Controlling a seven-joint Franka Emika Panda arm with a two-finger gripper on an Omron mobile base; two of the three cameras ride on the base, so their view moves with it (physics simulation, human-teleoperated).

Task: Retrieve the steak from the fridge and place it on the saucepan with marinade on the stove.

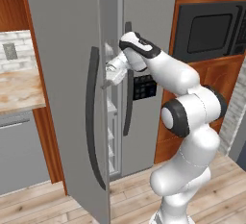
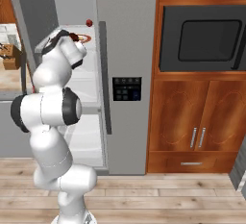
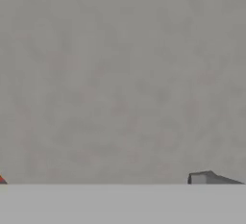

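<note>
The grey fridge [image 1: 144, 6] stands with its left door [image 1: 67, 98] swung open, and my arm reaches in at upper-shelf height. My gripper [image 1: 107, 74] sits inside, just past the door's edge. The steak [image 2: 73, 36], a small dark reddish lump, lies on a round orange-rimmed plate [image 2: 85, 38] on a white shelf, directly above my wrist. In the hand view a plain grey surface lies close ahead; one dark fingertip [image 3: 204, 177] rises at the lower right, far off centre, with nothing between the jaws. The saucepan and the stove are out of view.
A small red round fruit [image 2: 89, 22] rests on the same shelf as the steak. A black built-in microwave [image 2: 206, 38] and wooden cabinets [image 2: 192, 122] stand right of the fridge. A wooden counter [image 1: 17, 91] lies to the left, past the open door.
</note>
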